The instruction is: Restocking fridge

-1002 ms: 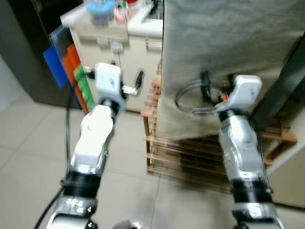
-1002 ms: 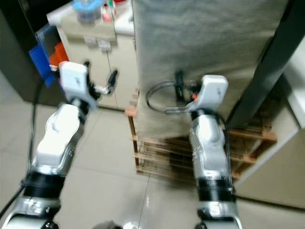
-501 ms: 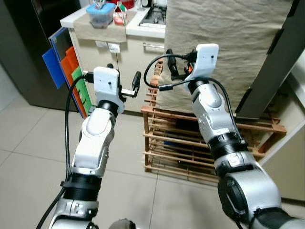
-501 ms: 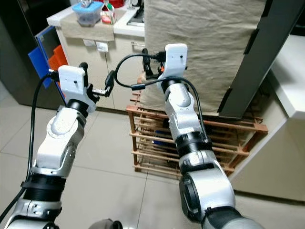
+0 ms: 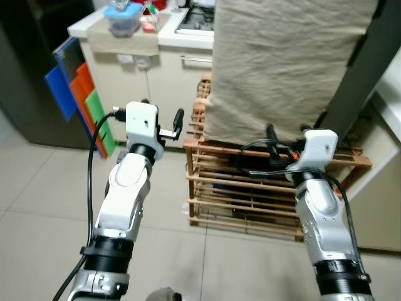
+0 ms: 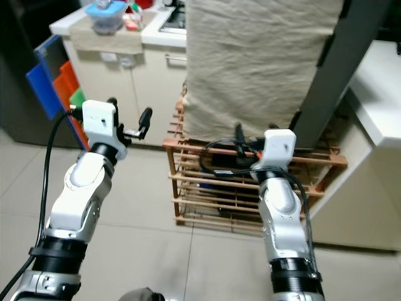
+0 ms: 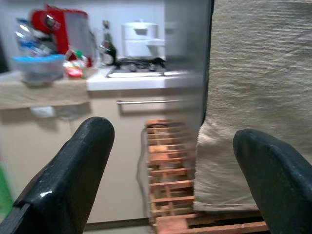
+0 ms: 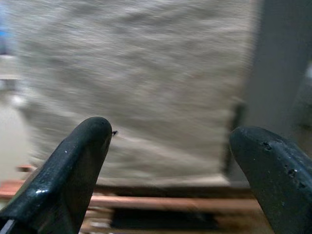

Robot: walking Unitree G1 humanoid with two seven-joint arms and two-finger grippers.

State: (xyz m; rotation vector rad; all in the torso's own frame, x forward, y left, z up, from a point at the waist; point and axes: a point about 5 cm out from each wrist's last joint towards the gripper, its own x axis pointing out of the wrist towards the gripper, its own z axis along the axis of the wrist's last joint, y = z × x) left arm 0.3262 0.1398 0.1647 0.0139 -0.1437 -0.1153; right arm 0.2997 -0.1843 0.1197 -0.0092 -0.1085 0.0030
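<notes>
Hands: two, both spread empty.

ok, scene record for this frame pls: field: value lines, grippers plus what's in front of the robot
left gripper: open, empty, raised toward the cabinet front
right gripper: open, empty, held low before the wooden rack
cloth: beige, wrinkled, draped over something standing on the rack
counter: blue-lidded container on a cloth mat
boards: blue, orange and green, beside the cabinet
floor: light tiles

No text or label can be read.
</notes>
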